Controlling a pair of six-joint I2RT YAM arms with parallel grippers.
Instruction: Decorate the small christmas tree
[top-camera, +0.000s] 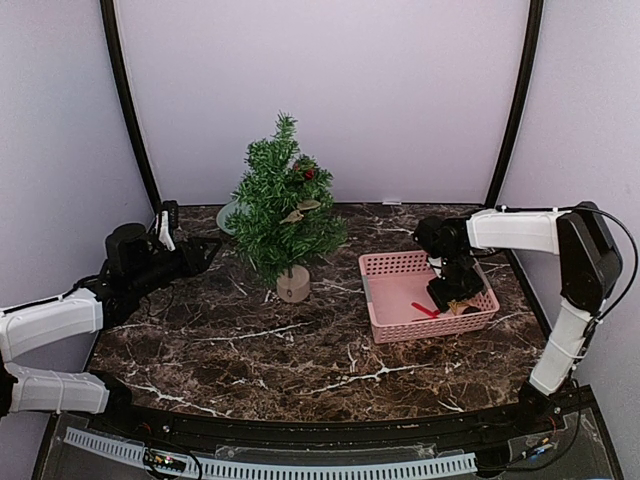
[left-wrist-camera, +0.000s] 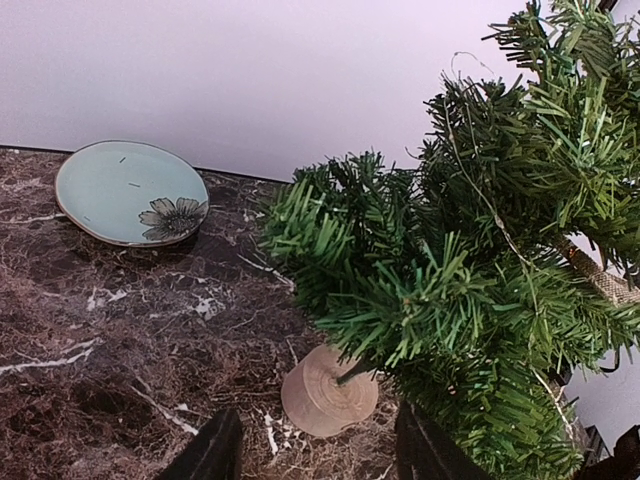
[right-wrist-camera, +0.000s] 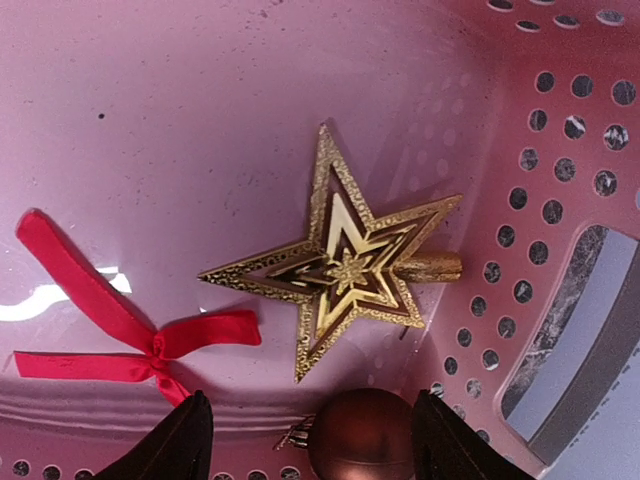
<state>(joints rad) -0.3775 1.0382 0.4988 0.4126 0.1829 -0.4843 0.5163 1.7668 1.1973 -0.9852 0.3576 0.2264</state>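
Showing dark marble tabletop (top-camera: 300, 350), lilac walls (top-camera: 320, 90); left gripper (top-camera: 205, 255) parted before small christmas tree (top-camera: 285, 205); right gripper (right-wrist-camera: 310, 405) wide astride brown bauble (right-wrist-camera: 362, 435), pink basket (top-camera: 430, 326).

Soft, even light — white glare on the pink basket (right-wrist-camera: 200, 120), sharp focus

Pink basket (top-camera: 430, 325), walls pierced by round holes, contains a gold filigree star (right-wrist-camera: 345, 270), a red ribbon bow (right-wrist-camera: 120, 335) and a bronze-brown ball (right-wrist-camera: 362, 438). Left of the basket: small christmas tree (top-camera: 280, 205), green on tan base (top-camera: 293, 285); pale blue-green plate (left-wrist-camera: 125, 190) with dark flower print. Table (top-camera: 250, 350) beneath the basket: dark brown marble, white-veined.
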